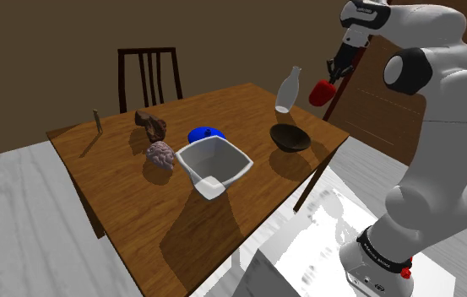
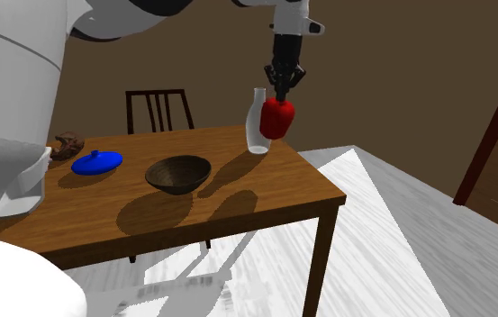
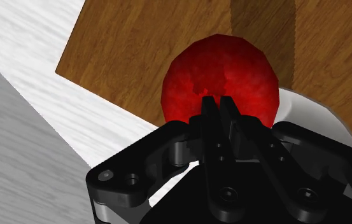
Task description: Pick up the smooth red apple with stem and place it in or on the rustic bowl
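One red apple [image 3: 222, 73] hangs in the air well above the dark bowl [image 2: 178, 173] and off to one side of it. The gripper [image 3: 217, 103] has its fingers drawn almost together, pinching only a narrow bit at the fruit's top, and the body dangles free below. Risk one, as I judge it: so slight a hold may let the apple swing or slip on a quick move, and a fall from this height would bounce. Risk two: a white bottle [image 2: 256, 122] stands just beside the apple, on the bowl's side of it in the second exterior view, and a low straight sweep toward the bowl could tip it. The wrist view adds what the shoulder view leaves unclear: under the apple lie the table [image 3: 136, 38] corner and pale floor [image 3: 28, 127], so a drop here could roll off the edge. The shoulder view, unlike the wrist view, lays out what sits left of the bowl: a blue lid [image 1: 206, 134], a white square container [image 1: 214, 164], and a chair [image 1: 149, 76] farthest off.
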`<state>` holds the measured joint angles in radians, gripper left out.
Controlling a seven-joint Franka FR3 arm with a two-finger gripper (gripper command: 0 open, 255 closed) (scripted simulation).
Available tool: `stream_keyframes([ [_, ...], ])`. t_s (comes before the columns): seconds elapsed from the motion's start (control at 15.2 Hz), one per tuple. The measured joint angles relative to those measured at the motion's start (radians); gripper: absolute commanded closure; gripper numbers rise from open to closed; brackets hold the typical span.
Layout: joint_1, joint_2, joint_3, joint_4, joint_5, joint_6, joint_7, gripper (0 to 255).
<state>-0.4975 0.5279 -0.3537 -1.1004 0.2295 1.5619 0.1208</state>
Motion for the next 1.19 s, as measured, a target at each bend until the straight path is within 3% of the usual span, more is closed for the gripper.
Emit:
stream_keyframes([
  [0.33, -0.021, 0.032, 0.003, 0.116, 0.009, -0.083, 0.007, 255],
  [0.4, -0.008, 0.011, 0.002, 0.094, 0.003, -0.082, 0.014, 255],
  [0.66, 0.081, -0.154, -0.002, -0.118, -0.046, -0.027, 0.064, 255],
  [1.19, 0.223, -0.427, 0.042, -0.412, -0.137, 0.021, 0.223, 255],
])
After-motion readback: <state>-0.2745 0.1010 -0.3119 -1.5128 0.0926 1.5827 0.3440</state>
